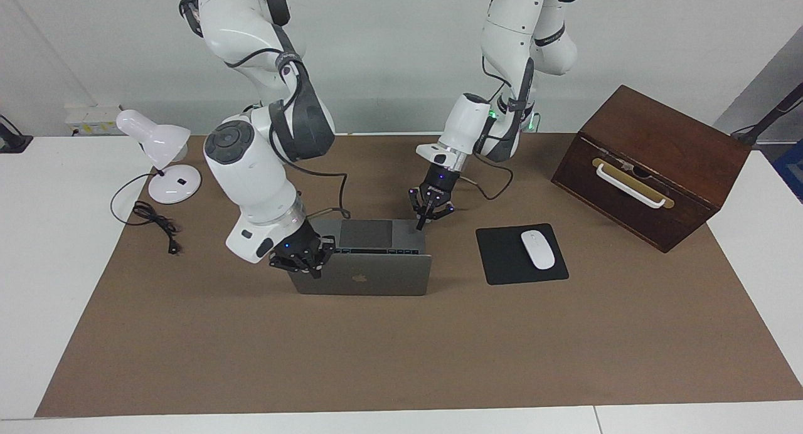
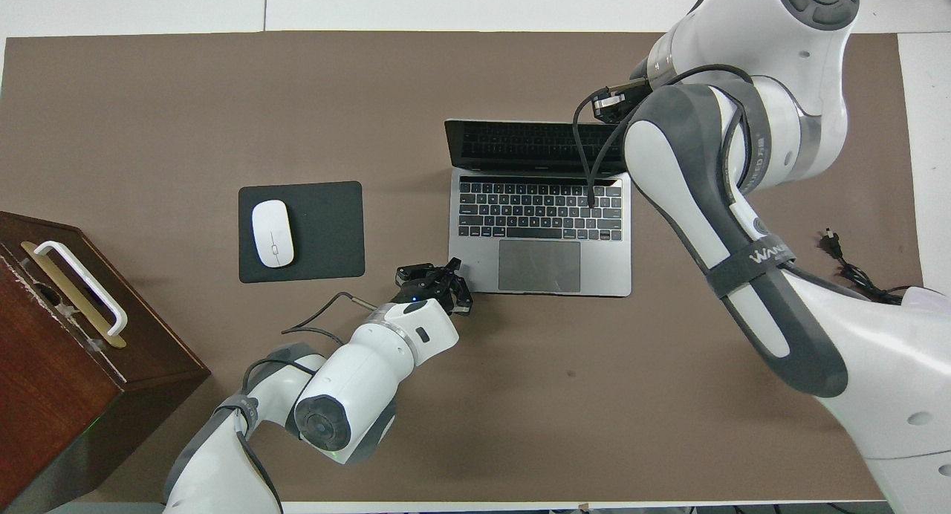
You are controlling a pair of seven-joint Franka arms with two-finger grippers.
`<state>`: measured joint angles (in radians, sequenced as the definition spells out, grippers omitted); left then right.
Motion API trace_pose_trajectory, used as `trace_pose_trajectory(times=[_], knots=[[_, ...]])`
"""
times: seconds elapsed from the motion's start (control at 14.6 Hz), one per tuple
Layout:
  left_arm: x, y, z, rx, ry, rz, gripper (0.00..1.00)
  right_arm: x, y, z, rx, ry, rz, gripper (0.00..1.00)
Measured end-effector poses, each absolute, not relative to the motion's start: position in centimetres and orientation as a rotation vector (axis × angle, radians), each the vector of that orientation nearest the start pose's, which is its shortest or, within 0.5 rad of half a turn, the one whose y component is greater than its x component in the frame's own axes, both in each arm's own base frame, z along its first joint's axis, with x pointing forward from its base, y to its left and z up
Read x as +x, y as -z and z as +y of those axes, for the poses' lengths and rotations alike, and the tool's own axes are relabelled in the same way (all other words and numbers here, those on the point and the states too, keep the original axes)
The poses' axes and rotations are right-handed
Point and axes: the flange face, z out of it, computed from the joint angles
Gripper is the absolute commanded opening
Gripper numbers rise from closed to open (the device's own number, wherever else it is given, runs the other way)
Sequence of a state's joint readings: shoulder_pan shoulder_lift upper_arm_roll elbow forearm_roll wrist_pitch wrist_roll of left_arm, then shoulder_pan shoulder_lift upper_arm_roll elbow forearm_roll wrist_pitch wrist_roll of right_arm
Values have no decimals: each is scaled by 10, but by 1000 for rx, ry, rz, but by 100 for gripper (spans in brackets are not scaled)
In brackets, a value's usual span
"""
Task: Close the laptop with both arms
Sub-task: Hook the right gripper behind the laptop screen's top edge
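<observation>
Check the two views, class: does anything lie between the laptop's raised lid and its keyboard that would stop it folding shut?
The right arm's black cable does, hanging over the keyboard. Otherwise the laptop has bare keys and trackpad. The left gripper is at the base's corner, the right gripper at the lid's top edge; both are shut.

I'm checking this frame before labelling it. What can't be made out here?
- Overhead view: the right gripper at the laptop lid's corner is hidden by its own arm.
- Facing view: the screen faces away; only the lid's back shows.
- Both views: whether the left gripper touches the laptop's near corner.
- Overhead view: the wooden box is cut by the edge.
</observation>
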<state>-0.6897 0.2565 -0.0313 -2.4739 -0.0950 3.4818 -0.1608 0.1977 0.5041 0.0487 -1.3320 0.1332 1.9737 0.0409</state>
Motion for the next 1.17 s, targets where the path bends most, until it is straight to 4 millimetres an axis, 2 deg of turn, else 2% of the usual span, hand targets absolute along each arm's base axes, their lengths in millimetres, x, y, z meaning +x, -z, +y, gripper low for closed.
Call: trace_pose_trajectory(times=[0.48,1.17], knots=[[404,-267,-340,-3180,1124,747,0,697,-456,177,-2961,170,-228,0],[404,-267,-340,-3124,1134,855,0,691,-446,175,-2967,134,-227,0]])
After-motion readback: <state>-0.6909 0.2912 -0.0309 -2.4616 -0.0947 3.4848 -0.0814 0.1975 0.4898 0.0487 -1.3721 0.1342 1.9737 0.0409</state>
